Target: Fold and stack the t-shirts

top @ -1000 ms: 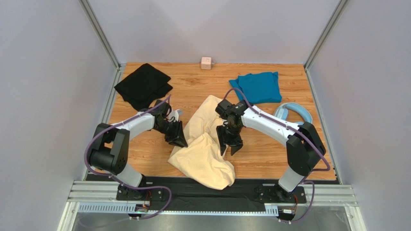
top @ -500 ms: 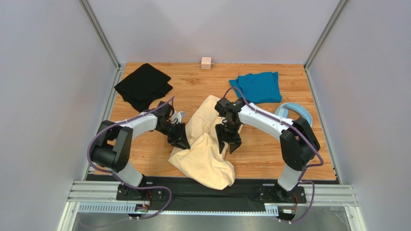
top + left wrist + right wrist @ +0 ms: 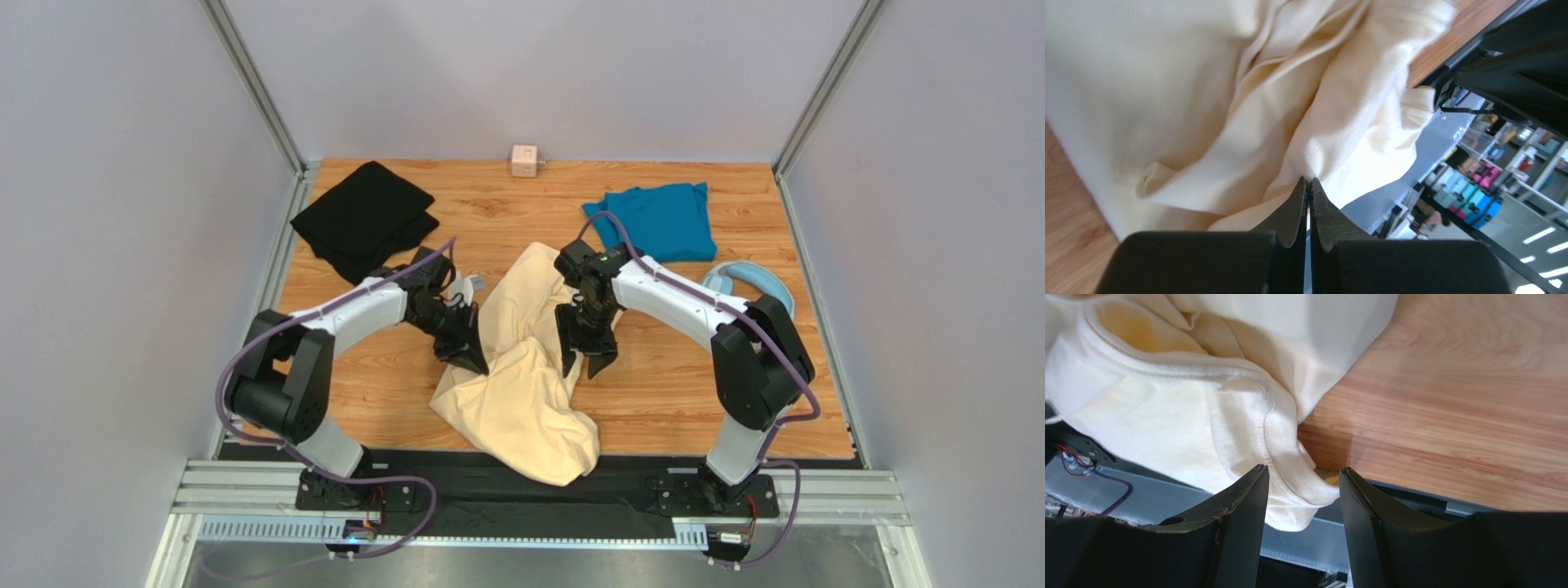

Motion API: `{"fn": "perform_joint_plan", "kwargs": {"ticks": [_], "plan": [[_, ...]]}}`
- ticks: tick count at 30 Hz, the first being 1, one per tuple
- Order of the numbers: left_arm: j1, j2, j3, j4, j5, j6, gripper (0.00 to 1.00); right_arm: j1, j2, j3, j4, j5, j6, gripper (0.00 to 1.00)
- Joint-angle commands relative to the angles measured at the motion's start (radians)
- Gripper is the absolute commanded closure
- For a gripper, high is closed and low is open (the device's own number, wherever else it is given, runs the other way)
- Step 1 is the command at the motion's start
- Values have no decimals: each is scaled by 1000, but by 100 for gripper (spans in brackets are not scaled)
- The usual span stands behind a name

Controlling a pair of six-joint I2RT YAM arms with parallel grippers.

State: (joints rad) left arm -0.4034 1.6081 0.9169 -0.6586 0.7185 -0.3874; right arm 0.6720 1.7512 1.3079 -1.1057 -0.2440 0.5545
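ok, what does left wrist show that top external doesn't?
Left wrist only: the left hand shut, tips meeting at a fold of the cream shirt; whether cloth is pinched is unclear. Top external only: the black shirt, teal shirt, headphones, pink cube, and the right hand over the cream shirt's right edge. Both: cream shirt, wooden table, left hand.

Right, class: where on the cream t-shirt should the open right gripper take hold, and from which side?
I'd grip the thick stitched hem of the cream t-shirt, coming straight down from above with the right gripper: that edge lies bunched and raised between its open fingers, beside the wood table.
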Motion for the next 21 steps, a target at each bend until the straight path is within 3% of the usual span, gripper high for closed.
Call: {"fn": "perform_joint_plan", "kwargs": {"ticks": [1, 4, 13, 21], "plan": [[-2, -137, 91, -126, -47, 8, 100, -34, 20, 23, 70, 80, 13, 51], [-2, -221, 96, -234, -37, 16, 100, -52, 100, 94, 79, 110, -10, 52], [-2, -434, 99, -594, -180, 24, 100, -101, 332, 344, 61, 121, -36, 53], [-3, -585, -15, -562, -191, -131, 100, -135, 520, 504, -29, 103, -36, 53]]}}
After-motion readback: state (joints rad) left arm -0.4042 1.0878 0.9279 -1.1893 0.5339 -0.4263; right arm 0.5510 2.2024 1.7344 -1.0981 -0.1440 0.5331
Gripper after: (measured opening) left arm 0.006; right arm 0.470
